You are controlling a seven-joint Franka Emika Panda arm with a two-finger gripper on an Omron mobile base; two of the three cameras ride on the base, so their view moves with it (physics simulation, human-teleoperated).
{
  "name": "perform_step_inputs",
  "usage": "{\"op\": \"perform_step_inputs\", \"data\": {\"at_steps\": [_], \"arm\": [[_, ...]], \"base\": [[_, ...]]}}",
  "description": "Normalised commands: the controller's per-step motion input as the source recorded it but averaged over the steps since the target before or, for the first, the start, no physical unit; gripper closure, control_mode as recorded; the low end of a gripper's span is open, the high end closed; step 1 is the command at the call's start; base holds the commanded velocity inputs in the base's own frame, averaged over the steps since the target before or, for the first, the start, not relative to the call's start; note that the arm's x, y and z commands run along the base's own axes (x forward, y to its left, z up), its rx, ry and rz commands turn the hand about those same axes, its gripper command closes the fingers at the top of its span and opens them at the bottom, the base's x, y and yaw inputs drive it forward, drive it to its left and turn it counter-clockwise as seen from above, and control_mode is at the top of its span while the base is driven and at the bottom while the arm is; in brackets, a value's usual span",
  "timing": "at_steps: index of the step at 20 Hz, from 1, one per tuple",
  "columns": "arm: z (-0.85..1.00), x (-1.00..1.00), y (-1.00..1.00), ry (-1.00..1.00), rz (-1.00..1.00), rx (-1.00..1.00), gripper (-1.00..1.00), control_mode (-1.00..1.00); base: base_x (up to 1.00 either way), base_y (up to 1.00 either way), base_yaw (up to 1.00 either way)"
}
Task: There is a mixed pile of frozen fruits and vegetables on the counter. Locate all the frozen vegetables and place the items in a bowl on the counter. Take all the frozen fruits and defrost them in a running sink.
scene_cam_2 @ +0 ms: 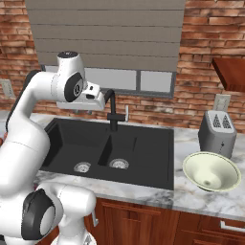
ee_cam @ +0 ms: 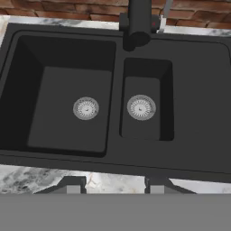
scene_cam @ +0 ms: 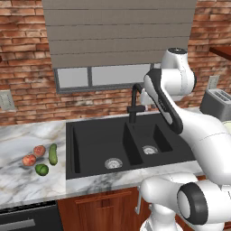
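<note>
The mixed pile lies on the white marble counter (scene_cam: 13,185), left of the sink. It holds two reddish frozen fruits (scene_cam: 39,150) (scene_cam: 29,159), a dark green stick vegetable (scene_cam: 53,154) and a round bright-green vegetable (scene_cam: 42,169). The cream bowl (scene_cam_2: 211,171) sits empty on the counter, right of the sink. The black double sink (scene_cam: 90,140) (ee_cam: 67,108) is dry, and no water runs from its faucet (scene_cam: 134,101) (ee_cam: 139,18). My gripper (ee_cam: 115,185) hovers above the sink, open and holding nothing. It is far from the pile and the bowl.
A grey toaster (scene_cam_2: 217,131) stands behind the bowl against the brick wall. A window with a grey blind is above the sink. Reddish wood cabinets run below the counter, and a dark appliance front (scene_cam: 27,219) sits under the pile.
</note>
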Motion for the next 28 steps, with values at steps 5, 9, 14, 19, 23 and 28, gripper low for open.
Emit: {"op": "perform_step_inputs", "data": {"at_steps": [5, 9, 14, 19, 23, 28], "arm": [[0.00, 0.00, 0.00, 0.00, 0.00, 0.00, -1.00, -1.00], [0.00, 0.00, 0.09, 0.00, 0.00, 0.00, -1.00, -1.00], [0.00, -0.01, 0.23, 0.00, 0.00, 0.00, -1.00, -1.00], [0.00, -0.04, 0.33, 0.00, -0.02, 0.00, -1.00, -1.00], [0.00, -0.09, 0.33, 0.00, 0.00, 0.00, -1.00, -1.00], [0.00, -0.09, 0.34, 0.00, 0.00, -0.01, -1.00, -1.00]], "base": [[0.00, 0.00, 0.00], [0.00, 0.00, 0.00], [0.00, 0.00, 0.00], [0.00, 0.00, 0.00], [0.00, 0.00, 0.00], [0.00, 0.00, 0.00]]}}
